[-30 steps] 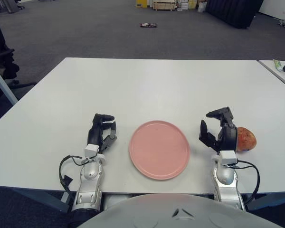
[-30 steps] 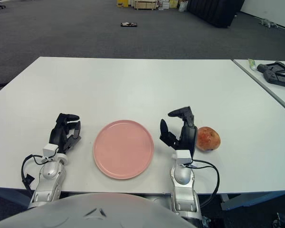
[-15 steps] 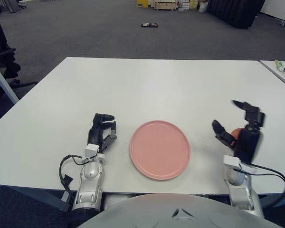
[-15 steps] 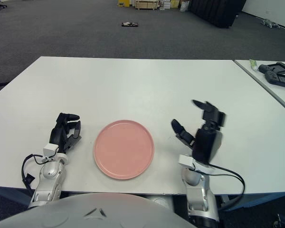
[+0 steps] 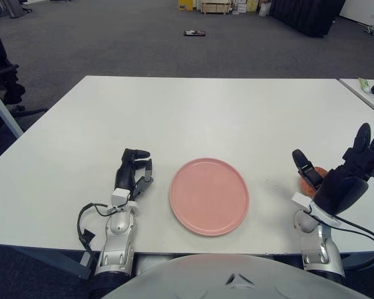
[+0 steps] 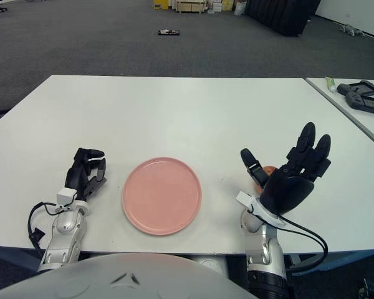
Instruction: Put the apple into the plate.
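The task looks barely begun: the pink plate near the front edge of the white table holds nothing, its whole face bare, and the apple is not yet lifted. The apple sits on the table to the right of the plate, clear of its rim, and shows only as a small reddish sliver because the right hand stands in front of it. That hand is raised on the right of the plate with its fingers spread wide and fanned upward, the thumb jutting toward the plate; it holds nothing, and whether any part of it touches the apple cannot be told, since the palm hides the contact. The left hand shows to the left of the plate, just beside its rim, with its fingers loosely curled and nothing in them. What is left, by my reckoning, is nearly everything: the right hand must close round the apple, carry it leftward over the plate's rim and set it down inside. The plate is the only container on this table, and it stands ready with an open path between it and the fruit.
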